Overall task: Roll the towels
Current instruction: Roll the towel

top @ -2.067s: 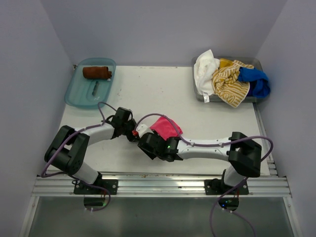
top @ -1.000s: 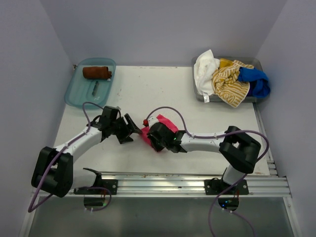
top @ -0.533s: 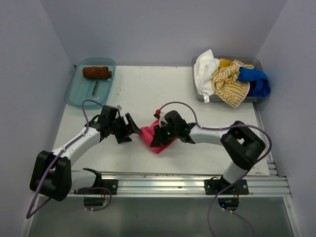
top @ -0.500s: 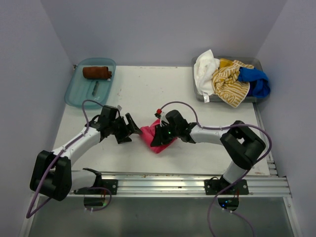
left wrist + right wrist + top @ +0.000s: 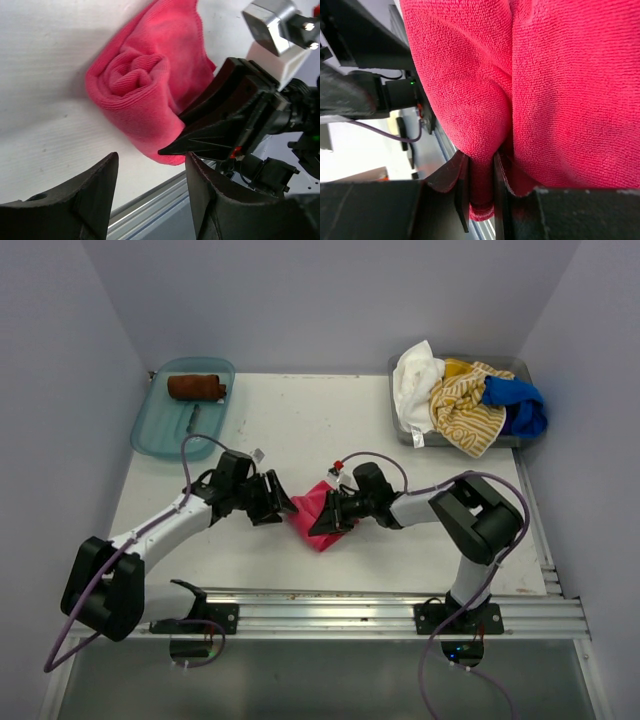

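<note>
Rolled: rust-brown cloth towel [image 5: 196, 387].
Rolling: hot pink cloth towel [image 5: 315, 512], right gripper [image 5: 480, 195] clamped on it, left gripper [image 5: 150, 167] agape.
Waiting: heaped cloth towels [image 5: 465, 400].

White table [image 5: 300, 425] boxed by pale lilac walls [image 5: 330, 300]; aluminium rail [image 5: 330, 616] along near edge; even light.

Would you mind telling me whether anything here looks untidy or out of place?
Only the grey bin: the white towel and the striped towel spill over its front rim. The pink towel, pinched by the right gripper, looks loosely rolled.
</note>
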{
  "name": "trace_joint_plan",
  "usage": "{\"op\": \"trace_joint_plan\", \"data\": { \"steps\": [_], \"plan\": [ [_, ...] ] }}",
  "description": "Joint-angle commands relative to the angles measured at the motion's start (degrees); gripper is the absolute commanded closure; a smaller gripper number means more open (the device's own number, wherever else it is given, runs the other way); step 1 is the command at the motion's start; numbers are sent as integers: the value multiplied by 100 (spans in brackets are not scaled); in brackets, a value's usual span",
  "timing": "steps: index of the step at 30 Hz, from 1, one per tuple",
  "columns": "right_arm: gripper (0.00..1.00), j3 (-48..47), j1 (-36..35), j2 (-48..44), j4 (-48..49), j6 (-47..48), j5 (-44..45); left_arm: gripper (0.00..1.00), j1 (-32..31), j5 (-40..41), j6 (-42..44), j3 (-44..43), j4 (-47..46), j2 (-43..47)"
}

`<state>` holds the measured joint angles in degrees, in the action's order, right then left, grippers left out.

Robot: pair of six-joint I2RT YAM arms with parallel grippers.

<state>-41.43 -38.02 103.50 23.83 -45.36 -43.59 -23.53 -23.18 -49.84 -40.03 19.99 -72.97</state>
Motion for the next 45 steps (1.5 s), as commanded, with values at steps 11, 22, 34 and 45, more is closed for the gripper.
{"op": "trace_joint_plan", "data": {
  "steps": [11, 22, 34, 45],
  "plan": [
    [100, -76, 313, 398, -1, -394, -888, 47, -363, -266, 414, -805, -899, -788],
    [82, -321, 462, 224, -1370, 334, -528, 49, -425, -108, 309, -866, -1481, -1694],
    [42, -1068, -63, -2341, -4658, 2144, 3340, 52, -424, 279, 194, -1235, -751, -2590],
    [42, -2043, -2875, -1765, -5012, 3279, 7124, 53, -425, 376, 124, -1209, -645, -2652]
  ]
}}
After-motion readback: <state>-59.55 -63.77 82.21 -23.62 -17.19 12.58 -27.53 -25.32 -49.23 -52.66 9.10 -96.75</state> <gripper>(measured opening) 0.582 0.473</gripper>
